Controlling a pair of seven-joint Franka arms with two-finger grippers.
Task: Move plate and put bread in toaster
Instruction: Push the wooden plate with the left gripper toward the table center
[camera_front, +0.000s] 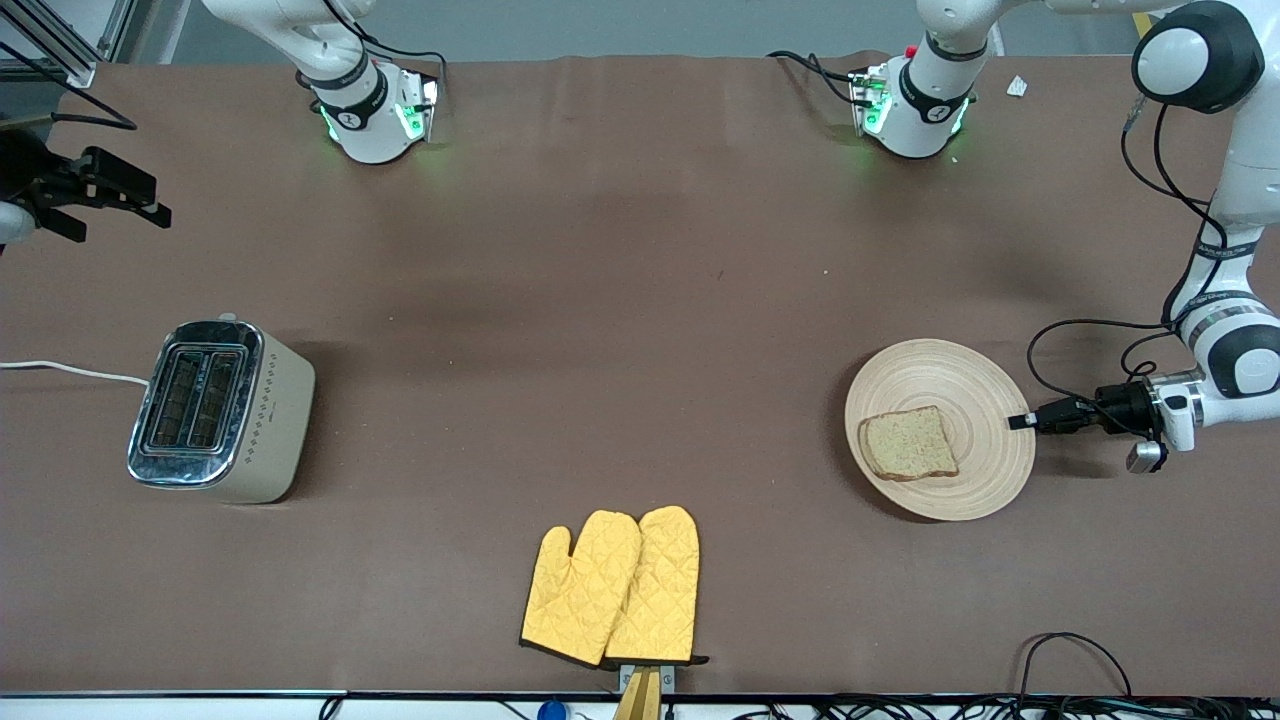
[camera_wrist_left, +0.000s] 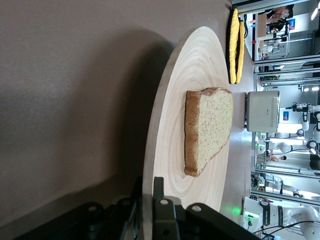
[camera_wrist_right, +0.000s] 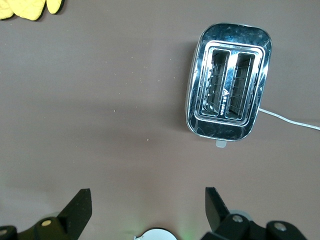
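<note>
Pale beige plate (camera_front: 975, 380) ringed with concentric grooves; light brown, dark-crusted bread (camera_front: 908, 443); cream toaster (camera_front: 265, 420), chrome-topped, diamond-dotted; quilted yellow oven mitts (camera_front: 615, 590); brown table (camera_front: 620, 300).

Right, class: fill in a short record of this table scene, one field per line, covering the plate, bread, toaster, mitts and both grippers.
plate: toward the left arm's end of the table
bread: one slice lying on the plate
toaster: toward the right arm's end, both slots empty
oven mitts: yellow pair, nearest the front camera
left gripper: shut on the plate's rim
right gripper: open, in the air over the table's edge, waiting
</note>
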